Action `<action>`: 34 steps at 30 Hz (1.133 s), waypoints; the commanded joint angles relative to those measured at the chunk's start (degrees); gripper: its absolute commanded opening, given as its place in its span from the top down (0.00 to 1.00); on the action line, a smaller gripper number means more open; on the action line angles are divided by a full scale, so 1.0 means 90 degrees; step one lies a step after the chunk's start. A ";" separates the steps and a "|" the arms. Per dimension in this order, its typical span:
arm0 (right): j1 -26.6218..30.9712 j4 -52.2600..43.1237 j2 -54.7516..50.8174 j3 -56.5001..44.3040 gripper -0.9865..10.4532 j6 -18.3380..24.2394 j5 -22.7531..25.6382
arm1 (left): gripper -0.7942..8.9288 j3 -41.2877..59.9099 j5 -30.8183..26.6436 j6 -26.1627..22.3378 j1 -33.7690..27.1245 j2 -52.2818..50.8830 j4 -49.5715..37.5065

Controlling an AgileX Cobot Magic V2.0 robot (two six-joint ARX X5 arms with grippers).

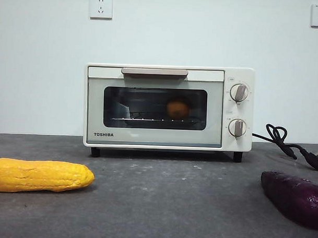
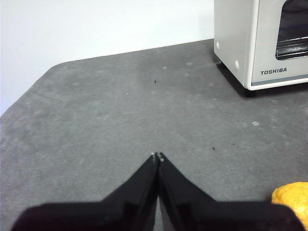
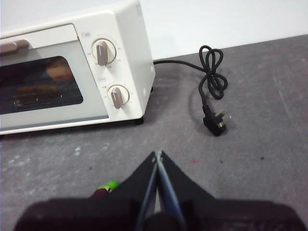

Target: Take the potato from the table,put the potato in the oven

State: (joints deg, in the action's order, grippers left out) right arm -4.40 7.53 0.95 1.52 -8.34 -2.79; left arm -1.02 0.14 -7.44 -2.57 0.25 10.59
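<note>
The orange-tan potato (image 1: 177,109) sits on the wire rack inside the cream TOSHIBA oven (image 1: 169,108), behind its closed dark glass door; the right wrist view shows the potato (image 3: 58,72) dimly through the glass. The oven stands at the back of the dark grey table (image 1: 161,202). My left gripper (image 2: 157,156) is shut and holds nothing, hovering over bare table left of the oven (image 2: 262,43). Over the table in front of the oven's knob side (image 3: 110,67), my right gripper (image 3: 157,155) is shut on nothing. Neither gripper appears in the front view.
A yellow corn cob (image 1: 39,175) lies at the front left, its tip (image 2: 292,197) near my left gripper. A dark purple eggplant lies at the front right. The oven's black cord and plug (image 3: 214,91) trail on the table to its right.
</note>
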 commanded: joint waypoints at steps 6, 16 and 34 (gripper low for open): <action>0.0012 0.0321 -0.0100 -0.0134 0.91 -0.0425 -0.0022 | 0.92 0.0095 -0.0012 0.0044 -0.0015 -0.0015 -0.0024; 0.0012 0.0311 -0.0022 -0.0126 0.91 -0.0685 0.0017 | 0.92 0.0095 -0.0010 0.0044 -0.0015 -0.0015 -0.0024; 0.0012 0.0311 -0.0022 -0.0126 0.91 -0.0685 0.0017 | 0.92 0.0095 -0.0010 0.0044 -0.0015 -0.0015 -0.0024</action>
State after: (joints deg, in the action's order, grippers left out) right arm -4.40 10.13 0.73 1.06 -13.98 -2.79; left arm -1.02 0.14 -7.44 -2.57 0.25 10.59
